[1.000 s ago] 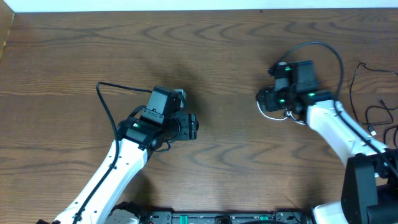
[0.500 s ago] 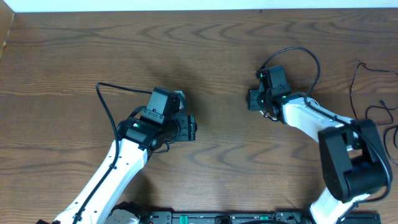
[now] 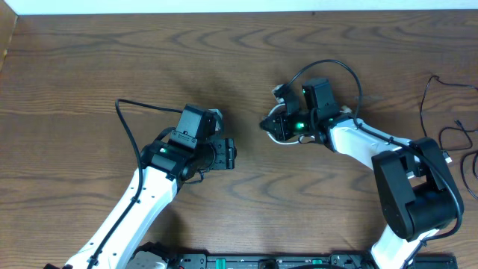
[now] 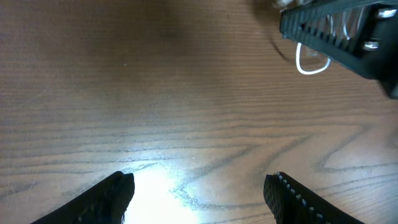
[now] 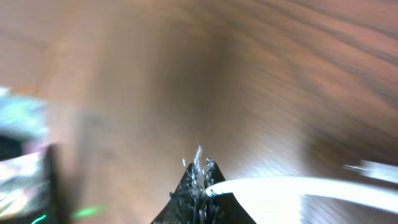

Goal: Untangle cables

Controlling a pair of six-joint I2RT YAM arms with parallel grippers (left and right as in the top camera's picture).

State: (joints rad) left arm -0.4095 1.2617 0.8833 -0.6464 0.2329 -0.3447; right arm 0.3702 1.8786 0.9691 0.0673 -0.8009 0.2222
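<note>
Right wrist: right gripper (image 5: 199, 179) pinched closed on white cable (image 5: 280, 185), cord running rightward from tips. Left gripper (image 4: 198, 186) wide, empty, cable well ahead.

Brown wood-grain table (image 3: 89, 67), thin black cord (image 3: 423, 101) lying loose on it at the far right edge, white cord (image 3: 277, 136) looped right of centre, contact with wood unclear.
</note>
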